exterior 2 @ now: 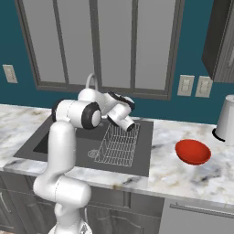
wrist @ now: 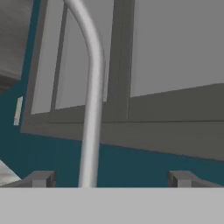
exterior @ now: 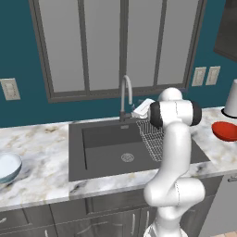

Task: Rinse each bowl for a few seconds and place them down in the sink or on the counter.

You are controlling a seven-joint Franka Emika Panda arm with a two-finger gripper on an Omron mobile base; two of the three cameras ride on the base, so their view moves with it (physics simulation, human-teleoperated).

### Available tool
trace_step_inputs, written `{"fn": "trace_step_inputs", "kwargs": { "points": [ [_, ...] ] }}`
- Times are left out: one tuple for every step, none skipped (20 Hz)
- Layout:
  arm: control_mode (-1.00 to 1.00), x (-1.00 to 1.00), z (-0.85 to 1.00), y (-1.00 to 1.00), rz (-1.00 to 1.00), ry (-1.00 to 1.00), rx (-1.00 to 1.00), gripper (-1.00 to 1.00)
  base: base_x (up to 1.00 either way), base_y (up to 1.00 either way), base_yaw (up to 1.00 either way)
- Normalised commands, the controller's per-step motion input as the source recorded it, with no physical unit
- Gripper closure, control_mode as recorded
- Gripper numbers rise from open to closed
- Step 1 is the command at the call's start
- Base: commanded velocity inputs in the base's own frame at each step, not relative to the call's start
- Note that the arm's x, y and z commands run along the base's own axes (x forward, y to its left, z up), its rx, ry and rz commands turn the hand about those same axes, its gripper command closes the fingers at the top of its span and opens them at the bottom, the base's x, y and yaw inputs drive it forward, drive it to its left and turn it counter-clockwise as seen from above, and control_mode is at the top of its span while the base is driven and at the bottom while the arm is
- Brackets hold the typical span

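The pale blue-grey bowl (exterior: 7, 167) sits on the marble counter (exterior: 44, 155) at the far left. The red bowl (exterior: 226, 131) (exterior 2: 193, 151) rests on the counter (exterior 2: 169, 180) right of the sink (exterior: 111, 143) (exterior 2: 55, 141). My gripper (exterior: 137, 110) (wrist: 111, 179) hovers over the sink's back edge, just right of the steel tap (exterior: 126, 95) and facing the window. It is open and holds nothing. In the hand view the tap's pipe (wrist: 92, 109) rises close ahead, left of centre between the fingertips (wrist: 41, 178). The arm largely hides the gripper in the left base view.
A wire rack (exterior: 152, 134) (exterior 2: 116, 146) lies in the sink's right half, and the drain (exterior: 127, 157) sits mid-basin. A white jar (exterior: 231, 99) (exterior 2: 227, 119) stands at the back right. A dark upper cabinet (exterior 2: 219, 39) hangs at the right.
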Motion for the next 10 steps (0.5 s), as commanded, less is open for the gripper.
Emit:
{"fn": "trace_step_inputs", "kwargs": {
  "points": [
    [-1.0, 0.29, -0.29, 0.0, 0.0, 0.01, 0.01, -1.0, 0.0, 0.0, 0.0],
    [-1.0, 0.3, -0.31, 0.0, 0.0, 0.01, 0.01, -1.0, 0.0, 0.0, 0.0],
    [-1.0, 0.3, -0.31, 0.0, 0.0, 0.01, 0.0, -1.0, 0.0, 0.0, 0.0],
    [-1.0, 0.3, -0.3, 0.0, 0.0, 0.01, 0.0, -1.0, 0.0, 0.0, 0.0],
    [-1.0, 0.32, -0.29, 0.0, 0.0, 0.02, 0.0, -1.0, 0.0, 0.0, 0.0],
    [-1.0, 0.31, -0.27, 0.0, 0.0, 0.01, 0.0, -1.0, 0.0, 0.0, 0.0],
    [-1.0, 0.33, -0.26, 0.0, 0.0, 0.01, 0.01, -1.0, 0.0, 0.0, 0.0],
    [-1.0, 0.34, -0.26, 0.0, 0.0, 0.01, 0.01, -1.0, 0.0, 0.0, 0.0],
    [-1.0, 0.36, -0.24, 0.0, 0.0, 0.01, 0.01, -1.0, 0.0, 0.0, 0.0],
    [-1.0, 0.35, -0.22, 0.0, 0.0, 0.0, 0.01, -1.0, 0.0, 0.0, 0.0]
  ]
}}
